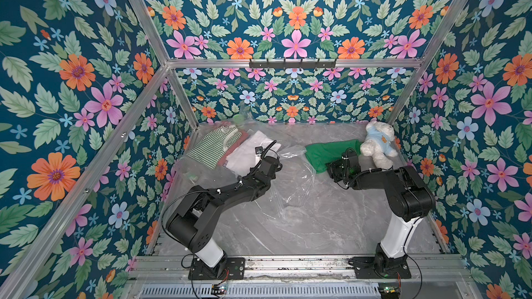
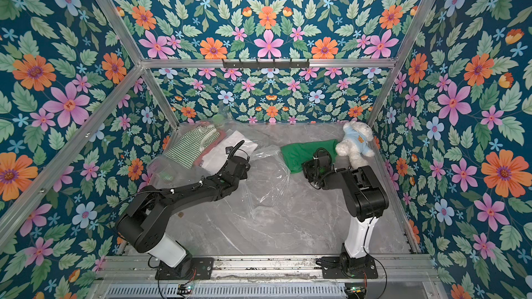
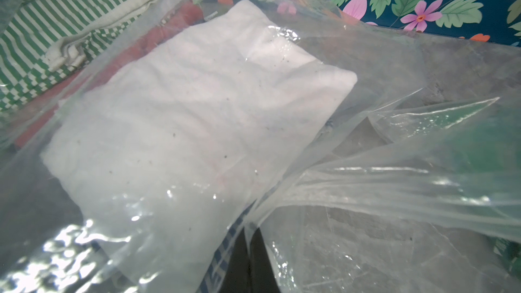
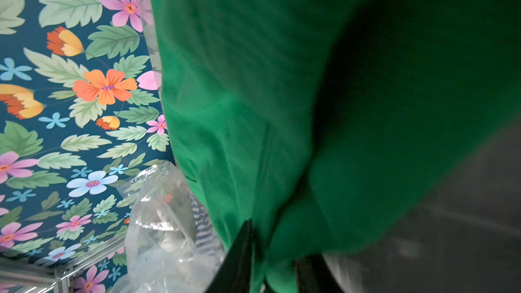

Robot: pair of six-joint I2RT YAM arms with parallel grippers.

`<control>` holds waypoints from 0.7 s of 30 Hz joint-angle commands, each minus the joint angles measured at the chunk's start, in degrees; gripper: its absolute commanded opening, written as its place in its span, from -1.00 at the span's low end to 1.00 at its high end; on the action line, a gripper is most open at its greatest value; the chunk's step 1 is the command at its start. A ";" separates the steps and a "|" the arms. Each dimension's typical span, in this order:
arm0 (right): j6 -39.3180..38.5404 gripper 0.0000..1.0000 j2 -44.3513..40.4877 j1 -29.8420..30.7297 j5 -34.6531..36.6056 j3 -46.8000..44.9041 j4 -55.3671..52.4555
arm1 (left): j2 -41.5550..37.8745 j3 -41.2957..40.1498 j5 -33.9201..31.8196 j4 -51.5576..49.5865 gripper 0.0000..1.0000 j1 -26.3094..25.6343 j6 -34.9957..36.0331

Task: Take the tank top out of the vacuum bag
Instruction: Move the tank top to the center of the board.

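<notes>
Filling the base of the flower-papered booth, the grey marbled worktop [image 1: 316,225] carries everything. Over its left and middle part sprawls the vacuum bag [image 1: 276,191], clear, crinkled and glossy, with its far end against the back wall.

The green tank top [image 1: 325,151] is outside the bag. It lies on the right side of the worktop, just beside the bag's edge, and its far end reaches the teddy bear [image 1: 377,145].

Inside the bag are three folded pieces: a green-and-white striped garment [image 1: 210,145] towards the back left, a white garment [image 1: 247,151] next to it, and a red garment [image 3: 158,40] showing between the two.

The white teddy bear wears a pale blue shirt and sits in the back right corner.

The left fingers [image 3: 239,266] are closed tight, pinching a gathered fold of the bag's plastic near the white garment. The right fingers [image 4: 236,257] are nearly closed, with a bunch of the tank top's fabric [image 4: 253,108] between them.
</notes>
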 commanded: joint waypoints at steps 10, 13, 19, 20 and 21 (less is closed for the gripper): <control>-4.13 -1.00 9.39 -2.70 1.23 16.53 -14.09 | -0.01 -0.17 -2.41 -0.29 -1.00 0.01 -0.29; -5.59 -1.00 12.52 -2.78 1.07 22.24 -17.14 | 0.08 -0.04 -2.41 -0.38 -1.00 0.02 -0.38; -8.96 -1.00 19.78 -4.07 -0.44 34.82 -23.84 | -0.58 -0.26 -2.64 -0.82 -1.00 0.01 -0.18; -9.33 -1.00 21.26 -4.37 -1.50 37.11 -24.62 | -0.70 -0.34 -2.71 -0.82 -1.00 0.01 -0.21; -9.46 -1.00 22.62 -4.61 -2.39 39.18 -25.44 | -0.80 -0.43 -2.67 -0.75 -1.00 0.01 -0.30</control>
